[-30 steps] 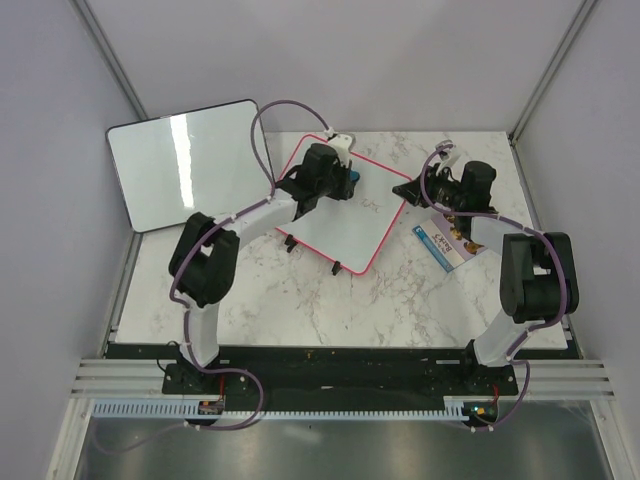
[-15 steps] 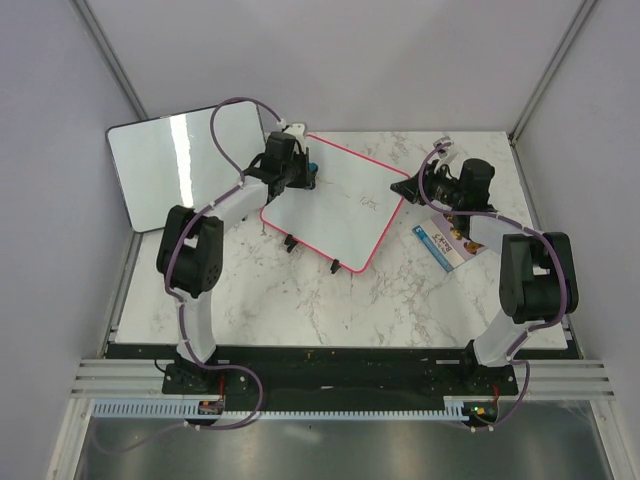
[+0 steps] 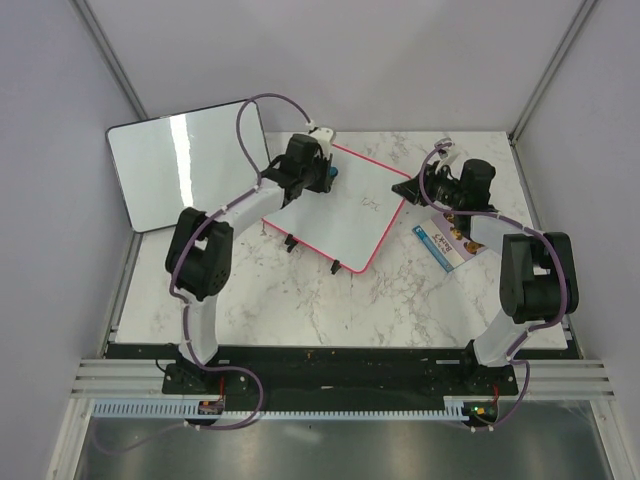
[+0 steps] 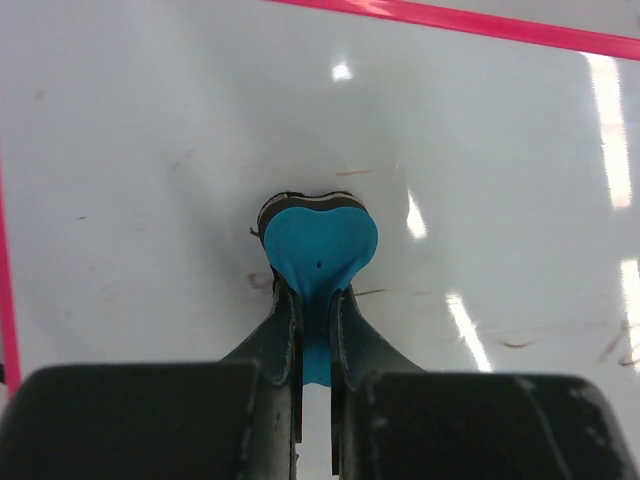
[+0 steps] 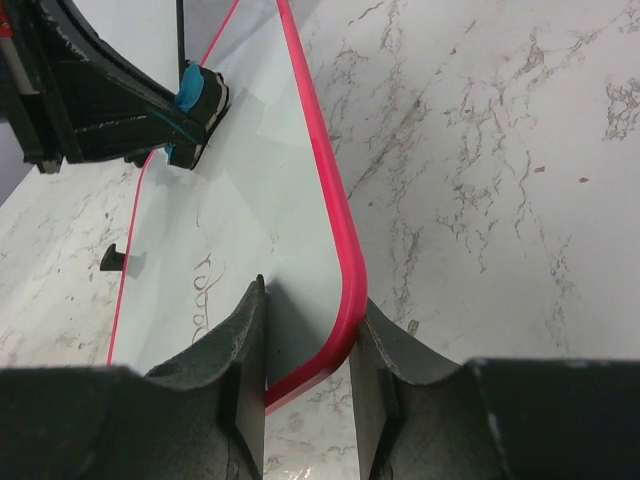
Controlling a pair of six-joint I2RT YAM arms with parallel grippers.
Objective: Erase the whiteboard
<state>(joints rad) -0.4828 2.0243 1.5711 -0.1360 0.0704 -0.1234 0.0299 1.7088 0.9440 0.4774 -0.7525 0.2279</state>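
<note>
On the whiteboard (image 3: 345, 225), the left tool (image 3: 327, 178) has swept its eraser (image 4: 320, 240) rightward.

Glossy, reflective whiteboard (image 3: 345, 218) lies on a smooth marble-patterned table (image 3: 400, 290)

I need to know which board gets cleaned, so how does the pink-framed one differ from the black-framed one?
The pink-framed whiteboard lies in the middle; the black-framed board sits at the far left corner. The whiteboard bears faint handwriting; the black-framed board looks blank. The right hand grips the whiteboard's rim; no hand touches the black-framed board. Both are white rounded rectangles.
</note>
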